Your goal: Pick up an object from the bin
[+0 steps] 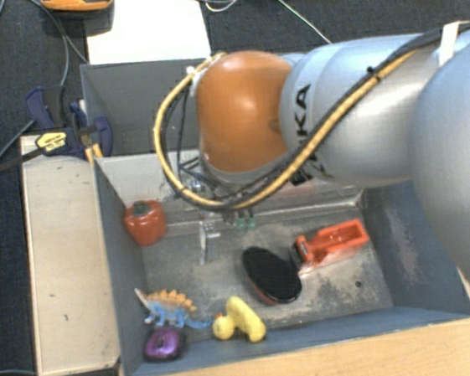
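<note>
The end effector (211, 238) hangs between the red plastic pepper (144, 223) and the black oval brush (271, 275); I cannot tell if it is open.

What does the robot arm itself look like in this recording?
A thick, rounded silver-grey arm with black KUKA lettering. A glossy orange domed cover caps the wrist; a yellow-and-black cable runs along the arm and loops round the cover.

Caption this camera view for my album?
Robot arm over a grey bin holding a red pepper, black oval brush and yellow toy.
</note>
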Available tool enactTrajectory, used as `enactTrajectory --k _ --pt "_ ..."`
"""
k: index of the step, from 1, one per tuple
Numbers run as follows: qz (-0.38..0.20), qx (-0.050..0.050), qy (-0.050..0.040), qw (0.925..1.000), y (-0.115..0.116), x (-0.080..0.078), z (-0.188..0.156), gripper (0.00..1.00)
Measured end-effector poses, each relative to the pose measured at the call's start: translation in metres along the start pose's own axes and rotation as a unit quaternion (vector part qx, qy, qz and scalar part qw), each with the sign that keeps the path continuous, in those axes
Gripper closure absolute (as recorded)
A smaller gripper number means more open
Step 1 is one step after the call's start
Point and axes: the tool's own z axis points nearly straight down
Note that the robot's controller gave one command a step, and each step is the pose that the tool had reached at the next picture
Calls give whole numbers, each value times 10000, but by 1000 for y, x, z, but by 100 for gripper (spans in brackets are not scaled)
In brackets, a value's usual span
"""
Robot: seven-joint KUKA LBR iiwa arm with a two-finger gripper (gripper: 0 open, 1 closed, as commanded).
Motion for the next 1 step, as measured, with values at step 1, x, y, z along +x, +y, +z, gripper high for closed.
enactTrajectory --k 1 --pt "2550 0 1 9669 -28 18 -33 0"
